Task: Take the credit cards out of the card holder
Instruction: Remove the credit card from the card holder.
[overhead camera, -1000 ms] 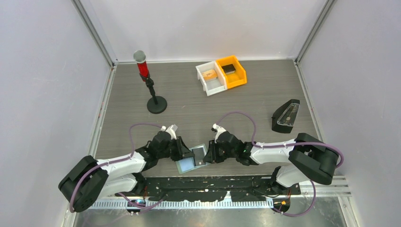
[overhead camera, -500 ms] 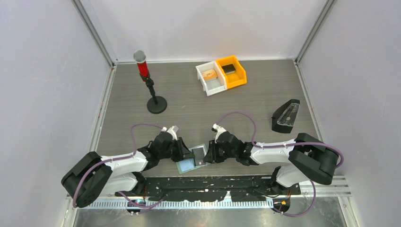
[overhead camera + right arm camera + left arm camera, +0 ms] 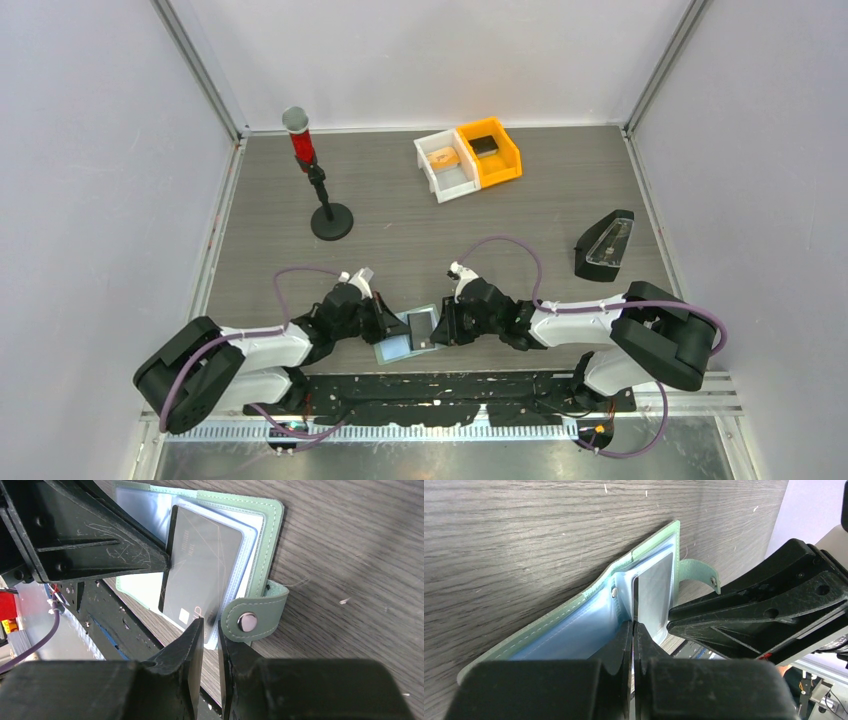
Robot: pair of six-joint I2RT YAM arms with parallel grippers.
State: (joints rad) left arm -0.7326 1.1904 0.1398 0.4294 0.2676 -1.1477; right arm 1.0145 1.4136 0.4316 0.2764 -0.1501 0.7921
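Seen from above, the left gripper [image 3: 390, 322] is clenched on one long edge of a dark credit card [image 3: 422, 326], which lies at its 3 o'clock, toward 6 o'clock on the table [image 3: 520, 240]. The card tilts up over the open card holder [image 3: 392, 348] (whether its far edge sits in a pocket is hidden). In the right wrist view its long axis runs 1 to 7 o'clock. The right gripper [image 3: 446, 326], at the holder's 3 o'clock, pinches the sleeve beside the snap tab [image 3: 250, 622]. Freeing the card likely means drawing it toward 9 o'clock.

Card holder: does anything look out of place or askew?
Yes: a dark card stands tilted, partly out of its clear pocket in the card holder, pinched by the left gripper. Nothing looks damaged.
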